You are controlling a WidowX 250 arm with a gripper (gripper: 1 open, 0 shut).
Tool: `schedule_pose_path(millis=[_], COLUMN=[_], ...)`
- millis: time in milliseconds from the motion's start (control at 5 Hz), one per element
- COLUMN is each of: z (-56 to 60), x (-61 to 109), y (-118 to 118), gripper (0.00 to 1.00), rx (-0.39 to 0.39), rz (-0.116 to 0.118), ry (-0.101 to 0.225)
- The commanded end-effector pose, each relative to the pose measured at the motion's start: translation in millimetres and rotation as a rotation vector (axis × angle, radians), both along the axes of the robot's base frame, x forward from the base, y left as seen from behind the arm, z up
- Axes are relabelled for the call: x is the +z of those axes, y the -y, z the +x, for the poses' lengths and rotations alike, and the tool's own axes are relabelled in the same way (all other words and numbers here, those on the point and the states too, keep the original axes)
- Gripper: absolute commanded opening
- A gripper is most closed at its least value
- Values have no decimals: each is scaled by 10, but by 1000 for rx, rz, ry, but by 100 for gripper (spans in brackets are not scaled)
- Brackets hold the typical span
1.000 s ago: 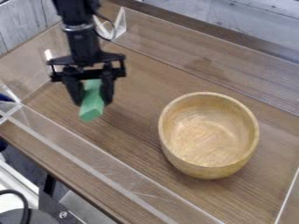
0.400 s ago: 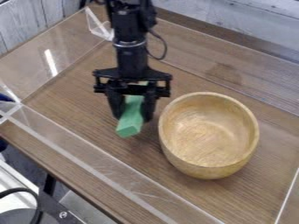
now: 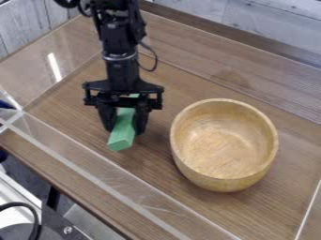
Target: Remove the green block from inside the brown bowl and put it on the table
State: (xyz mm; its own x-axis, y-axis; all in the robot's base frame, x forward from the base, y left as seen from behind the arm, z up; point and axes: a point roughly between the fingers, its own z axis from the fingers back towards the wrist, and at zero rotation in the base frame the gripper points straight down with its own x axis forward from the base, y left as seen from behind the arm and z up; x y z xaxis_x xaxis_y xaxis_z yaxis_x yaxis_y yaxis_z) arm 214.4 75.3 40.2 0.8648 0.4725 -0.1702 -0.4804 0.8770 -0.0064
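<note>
The green block [image 3: 122,132] hangs tilted between the fingers of my gripper [image 3: 124,117], which is shut on its upper end. The block's lower end is at or just above the table [image 3: 75,84]; contact cannot be told. The gripper points straight down, left of the brown bowl [image 3: 223,143]. That bowl is round, light wood with a thick rim, and nothing lies inside it. A small gap of tabletop separates block and bowl.
Clear acrylic walls [image 3: 88,183] run along the table's front and left edges, close to the block's near side. Cables [image 3: 148,56] trail from the arm above the gripper. Bare tabletop lies behind and left of the gripper.
Holding the block, the gripper swung right toward the bowl, then came back left a little and lower. The bowl has not moved.
</note>
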Motion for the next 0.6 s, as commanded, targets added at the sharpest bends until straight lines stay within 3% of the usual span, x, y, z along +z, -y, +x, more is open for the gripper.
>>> schedule_pose_path(millis=[0, 400], z=[74, 98], x=[94, 108], y=[-14, 31], gripper=[0, 0], rx=[-10, -26], rz=[8, -4], ry=[41, 41])
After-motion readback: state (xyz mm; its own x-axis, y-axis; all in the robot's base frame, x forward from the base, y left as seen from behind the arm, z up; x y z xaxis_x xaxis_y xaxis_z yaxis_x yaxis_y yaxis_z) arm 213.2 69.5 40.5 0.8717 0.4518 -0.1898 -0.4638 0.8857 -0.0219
